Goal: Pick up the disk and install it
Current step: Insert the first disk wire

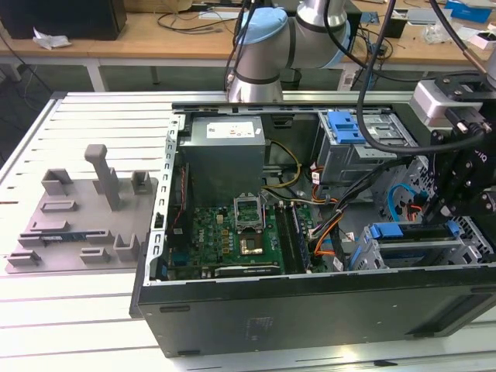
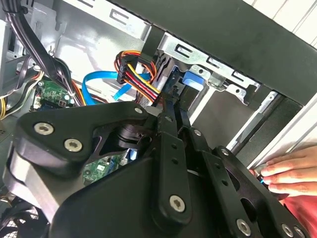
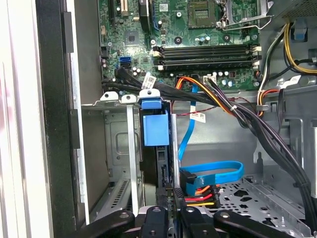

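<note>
Disk [image 1: 387,231] position, exterior view: it sits low on the exterior view's right, blue bracket upward, standing in the drive cage [image 1: 434,252] of the open computer case [image 1: 310,310]. The gripper [image 1: 448,203] hangs directly over that cage, touching or almost touching the disk. A 2nd blue caddy [image 1: 345,126] sits in the upper bay, well apart and not involved.

Second wrist view: the gripper [image 2: 173,101] reaches down against the disk [image 2: 190,79] at the cage mouth. I cannot tell whether it is clamped on the disk or only resting against it. A person's hand [image 2: 287,168] is outside the case, by the table. Risk 1: any sideways travel of the arm beyond the case wall could hit that hand.

First wrist view: the disk [image 3: 156,130] stands edge-on between the cage rails, and the gripper [image 3: 170,210] is at its near end. The power connector [image 3: 198,191], with its coloured wires, lies just beside the gripper, and a blue data cable [image 3: 213,173] loops close behind it. Risk 2: these leads could snag or be trapped under the disk. Risk 3: a slight tilt could jam the bracket in the rails, so that further pushing loads the cage rather than seating the disk.
</note>
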`<action>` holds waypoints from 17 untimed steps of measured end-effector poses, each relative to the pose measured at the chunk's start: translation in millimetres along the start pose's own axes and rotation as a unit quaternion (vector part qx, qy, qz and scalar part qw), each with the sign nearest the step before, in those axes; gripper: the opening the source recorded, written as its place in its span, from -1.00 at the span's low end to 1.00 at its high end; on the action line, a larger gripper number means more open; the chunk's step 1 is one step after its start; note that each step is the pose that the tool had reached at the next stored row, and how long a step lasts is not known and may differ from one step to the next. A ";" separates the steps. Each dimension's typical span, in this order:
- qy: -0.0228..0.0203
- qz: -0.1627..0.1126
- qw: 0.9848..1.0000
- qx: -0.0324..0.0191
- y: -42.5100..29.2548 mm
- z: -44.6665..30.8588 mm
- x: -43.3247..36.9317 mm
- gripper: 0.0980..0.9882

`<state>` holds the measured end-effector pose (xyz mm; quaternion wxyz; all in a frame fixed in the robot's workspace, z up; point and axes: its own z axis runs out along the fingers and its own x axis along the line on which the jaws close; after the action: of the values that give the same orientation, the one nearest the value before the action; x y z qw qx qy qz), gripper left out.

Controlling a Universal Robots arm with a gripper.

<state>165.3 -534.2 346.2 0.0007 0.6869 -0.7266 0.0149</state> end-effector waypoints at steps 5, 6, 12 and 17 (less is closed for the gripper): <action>0.000 0.000 1.000 0.000 0.0 1.1 0.2 -0.85; 0.000 0.000 1.000 0.000 0.0 1.3 0.2 -0.85; 0.000 0.001 1.000 0.000 0.0 2.3 0.4 -0.85; 0.000 0.001 1.000 0.000 0.0 4.0 0.5 -0.85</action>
<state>165.3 -534.8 342.2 0.0008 0.6860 -0.7275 0.0150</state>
